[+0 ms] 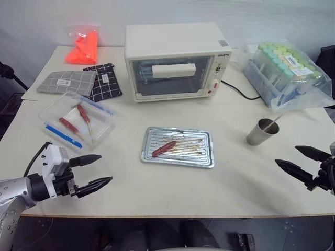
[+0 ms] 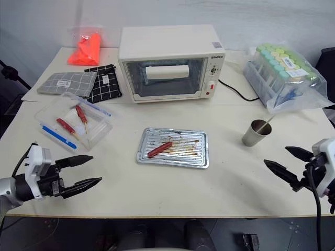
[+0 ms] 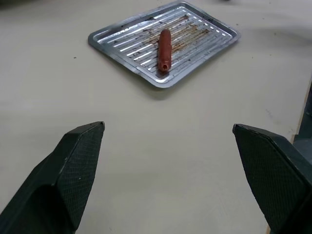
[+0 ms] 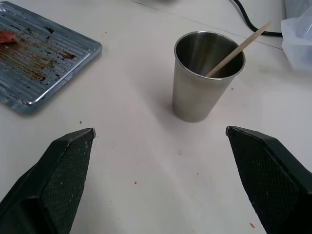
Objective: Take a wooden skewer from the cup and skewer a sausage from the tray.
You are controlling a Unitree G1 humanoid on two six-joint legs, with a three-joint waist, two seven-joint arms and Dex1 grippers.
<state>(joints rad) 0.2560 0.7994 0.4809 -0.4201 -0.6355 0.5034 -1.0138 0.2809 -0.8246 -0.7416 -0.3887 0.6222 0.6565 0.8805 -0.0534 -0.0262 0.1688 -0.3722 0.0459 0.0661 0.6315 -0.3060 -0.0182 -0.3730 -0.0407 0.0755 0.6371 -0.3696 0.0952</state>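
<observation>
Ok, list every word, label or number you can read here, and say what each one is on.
None can be read for certain.
Oven: a dark brand mark at its top right corner, too small.
Oven dial markings: too small.
Grey pouch and black pouch: one white tag each, blurred.
Bag of tubes: white printed label, blurred.
Cup, tray: no text.

One flat rectangular silver ribbed metal tray [image 1: 205, 158] carrying one slim reddish-brown glossy sausage [image 1: 164, 148]; one small grey metal tumbler cup [image 1: 260, 133] with one thin pale wooden skewer [image 4: 237, 50]; one clear plastic box [image 1: 55, 107] containing two red sausages [image 1: 68, 124]; one cream toaster oven [image 1: 175, 42]
</observation>
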